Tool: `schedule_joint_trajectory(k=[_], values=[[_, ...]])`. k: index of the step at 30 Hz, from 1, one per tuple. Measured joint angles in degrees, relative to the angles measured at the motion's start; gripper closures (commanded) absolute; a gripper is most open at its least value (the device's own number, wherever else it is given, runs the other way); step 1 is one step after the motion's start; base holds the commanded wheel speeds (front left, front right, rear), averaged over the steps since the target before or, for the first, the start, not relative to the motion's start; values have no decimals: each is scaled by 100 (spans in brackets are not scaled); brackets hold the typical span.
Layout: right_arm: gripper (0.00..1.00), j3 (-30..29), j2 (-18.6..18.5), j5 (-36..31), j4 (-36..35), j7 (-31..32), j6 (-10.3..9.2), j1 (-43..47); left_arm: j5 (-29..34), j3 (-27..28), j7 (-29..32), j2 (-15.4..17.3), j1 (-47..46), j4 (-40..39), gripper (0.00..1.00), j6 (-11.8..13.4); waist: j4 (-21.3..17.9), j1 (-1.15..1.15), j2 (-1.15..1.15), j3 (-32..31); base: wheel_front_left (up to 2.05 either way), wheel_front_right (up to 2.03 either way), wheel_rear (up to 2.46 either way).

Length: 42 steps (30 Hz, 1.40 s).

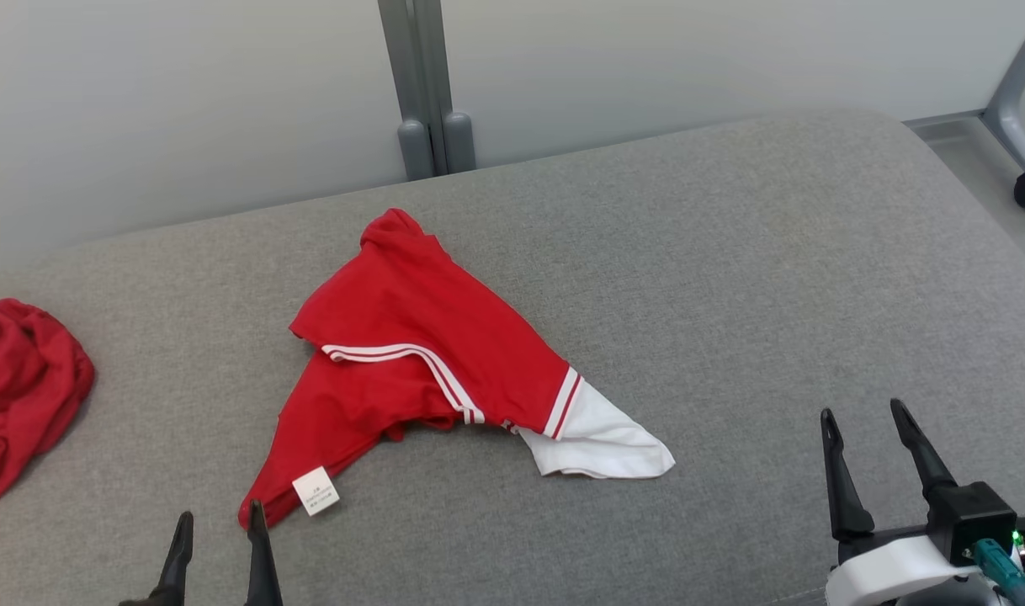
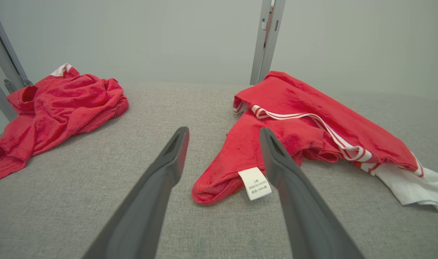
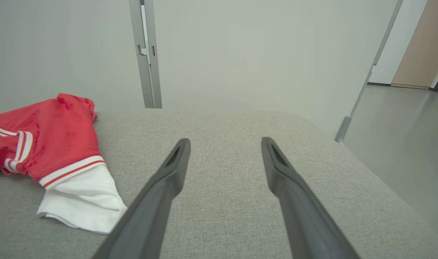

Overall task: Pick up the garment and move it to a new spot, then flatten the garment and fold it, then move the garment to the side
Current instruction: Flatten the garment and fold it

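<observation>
My left pincer [image 1: 220, 539] and right pincer [image 1: 864, 454] are both spread wide and empty.
The red garment [image 1: 420, 353] lies crumpled on the grey cushion [image 1: 773, 252], its near corner just beside my left pincer.

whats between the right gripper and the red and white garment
Only bare grey cushion. The head view shows the open right gripper apart from the garment, nothing lying between.
</observation>
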Motion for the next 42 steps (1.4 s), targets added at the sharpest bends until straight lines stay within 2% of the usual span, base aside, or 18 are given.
schedule_joint_trajectory(k=[9, 13, 42], values=[[0, -73, -1, 76, 241, 0, 0, 177, 436, 526, 1, -216, 547, -78, 0, -449, 150, 0, 0, -188, 0, 0, 0], [0, -75, 0, 104, 256, 0, 0, 188, 505, 598, 1, -227, 557, -80, 0, -528, 159, 0, 0, -189, 0, 0, 0], [0, 425, -1, 257, 337, 0, 0, -88, 378, 504, 1, -236, 513, -49, 0, -635, 265, 0, 0, -166, 0, 0, 0]])
